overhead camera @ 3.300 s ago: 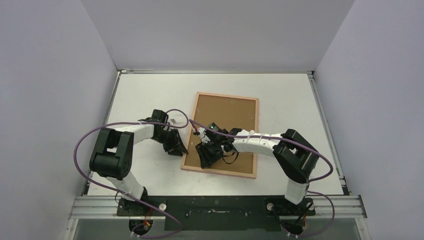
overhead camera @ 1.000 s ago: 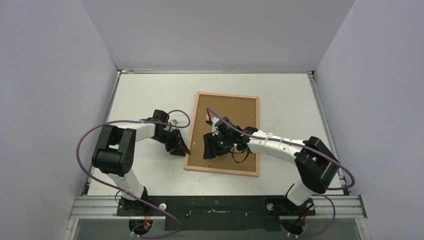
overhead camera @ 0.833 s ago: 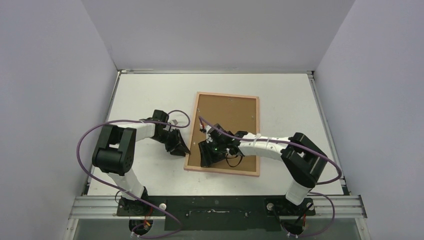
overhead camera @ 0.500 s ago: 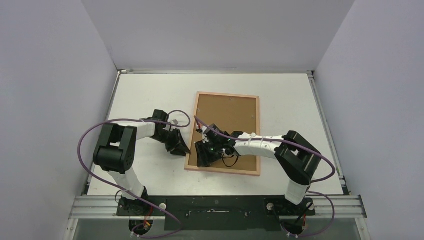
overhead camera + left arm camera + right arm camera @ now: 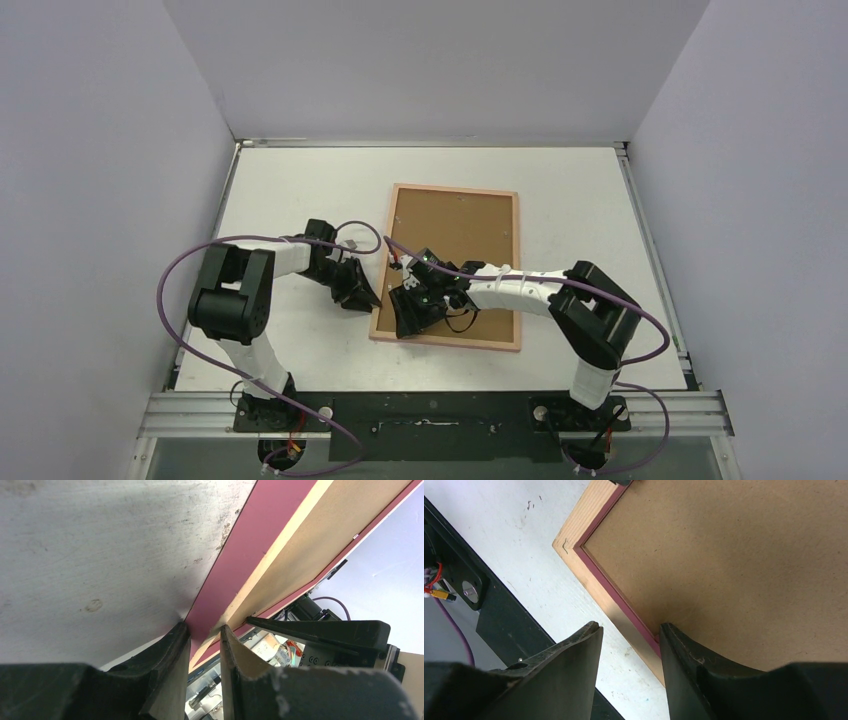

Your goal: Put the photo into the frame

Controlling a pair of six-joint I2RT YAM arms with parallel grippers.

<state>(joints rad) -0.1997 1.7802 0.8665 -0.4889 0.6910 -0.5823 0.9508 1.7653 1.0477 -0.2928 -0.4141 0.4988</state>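
Pale-wood frame (image 5: 517, 262), one, back-up; white table (image 5: 290, 190) showing all round.
Left gripper (image 5: 202, 628) pinches its left edge; right gripper (image 5: 630, 628) straddles the rail, grip unclear.

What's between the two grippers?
A corner of the frame, in the right wrist view: the left gripper clamps one side, the right gripper straddles the other.

Thin rectangular frame (image 5: 580, 521), face down, pale wood back up; pink inner lip
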